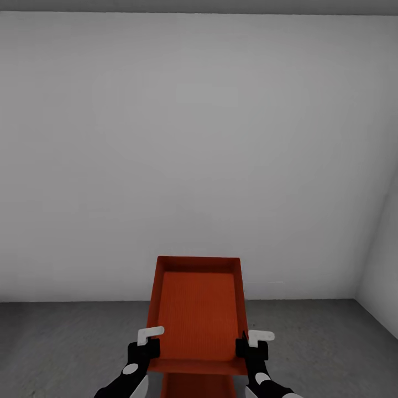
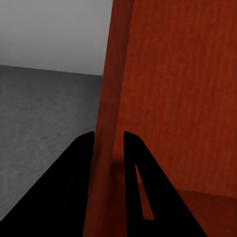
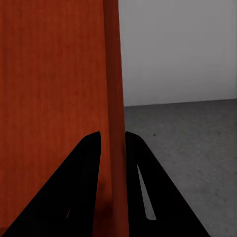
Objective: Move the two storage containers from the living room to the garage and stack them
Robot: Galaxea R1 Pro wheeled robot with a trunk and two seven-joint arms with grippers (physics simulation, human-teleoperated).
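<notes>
I hold one orange-red storage container (image 1: 198,315) in front of me above the dark grey floor (image 1: 66,342) of the garage, its far end tipped up. My left gripper (image 1: 150,338) is shut on its left wall (image 2: 109,98). The right gripper (image 1: 250,338) is shut on its right wall (image 3: 112,74). In each wrist view the thin wall runs between two black fingers (image 2: 84,148) (image 3: 129,148). A strip of the second storage container (image 1: 199,387) shows directly beneath the held one, at the picture's lower edge; whether the two touch I cannot tell.
A plain pale grey wall (image 1: 193,138) stands close ahead. It meets a side wall (image 1: 387,265) in a corner at the right. Grey concrete floor spreads to both sides of the containers.
</notes>
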